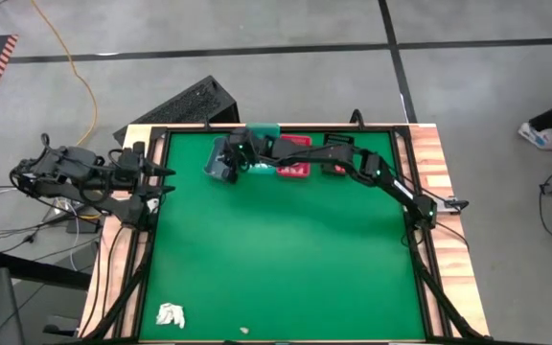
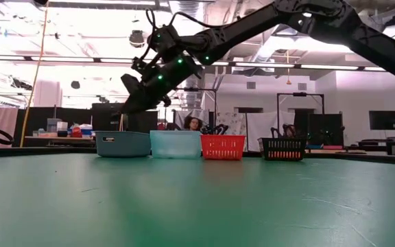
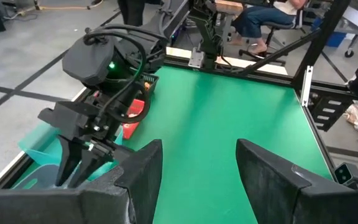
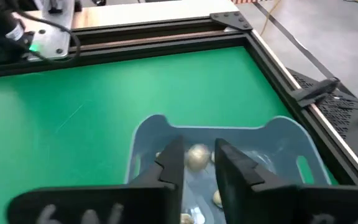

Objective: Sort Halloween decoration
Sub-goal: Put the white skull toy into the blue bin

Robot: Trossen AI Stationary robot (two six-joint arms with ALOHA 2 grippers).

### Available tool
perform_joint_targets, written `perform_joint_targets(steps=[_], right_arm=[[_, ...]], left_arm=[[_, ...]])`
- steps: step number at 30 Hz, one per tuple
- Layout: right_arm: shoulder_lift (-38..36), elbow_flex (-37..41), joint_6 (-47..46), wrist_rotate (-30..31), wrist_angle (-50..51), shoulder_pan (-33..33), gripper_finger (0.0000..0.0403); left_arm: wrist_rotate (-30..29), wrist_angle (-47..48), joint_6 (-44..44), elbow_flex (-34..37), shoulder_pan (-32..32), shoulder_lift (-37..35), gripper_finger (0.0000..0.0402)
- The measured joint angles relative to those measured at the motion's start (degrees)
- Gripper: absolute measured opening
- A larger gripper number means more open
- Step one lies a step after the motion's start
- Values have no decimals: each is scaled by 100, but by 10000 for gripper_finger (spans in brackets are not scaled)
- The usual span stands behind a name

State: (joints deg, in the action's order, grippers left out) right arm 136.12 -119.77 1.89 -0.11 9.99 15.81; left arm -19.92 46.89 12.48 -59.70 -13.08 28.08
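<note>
A small pale beige decoration piece (image 4: 197, 156) sits between the tips of the right gripper (image 4: 198, 163), directly above the inside of the grey-blue bin (image 4: 283, 135); whether the fingers pinch it or it lies loose just below them cannot be told, though the gap between them is narrow. From the pincer the bin's floor is straight down, and the bin's long axis runs across the line of the fingers, so a release here would likely drop the piece among the few other pale pieces (image 4: 217, 198) already lying in that bin. Seen from above, the right gripper (image 1: 237, 153) reaches across the far edge of the green table (image 1: 286, 259) over the leftmost bin in a row; beside it stand a teal bin (image 1: 264, 129), a red bin (image 1: 293, 170) and a black bin (image 1: 336, 153), their contents only partly visible. The left gripper (image 3: 199, 163) waits at the table's left edge with its fingers spread apart, holding nothing. Near the front edge lie a white papery wad (image 1: 170, 313) and one tiny white piece (image 1: 244, 331), well apart from both arms.
</note>
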Motion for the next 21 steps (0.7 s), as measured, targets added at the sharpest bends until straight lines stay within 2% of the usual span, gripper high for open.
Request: perform_joint_targets(steps=[8,10,13,17,21], right_arm=[[1,0,-96,-7,7,4,186],[-11,0,-176,-301,-17,-11,199],[-149,0,-279,-1221,-29,-181,203],[-438,-17,-562,-2294,202,-789,189],[-495,-7,-597,-2660,643,-1686,175]], left_arm=[[0,6,-2,0,0,0,194],[0,28,2,0,0,0,194],[14,84,32,0,0,0,194],[114,194,49,0,0,0,194],[158,283,51,0,0,0,194]])
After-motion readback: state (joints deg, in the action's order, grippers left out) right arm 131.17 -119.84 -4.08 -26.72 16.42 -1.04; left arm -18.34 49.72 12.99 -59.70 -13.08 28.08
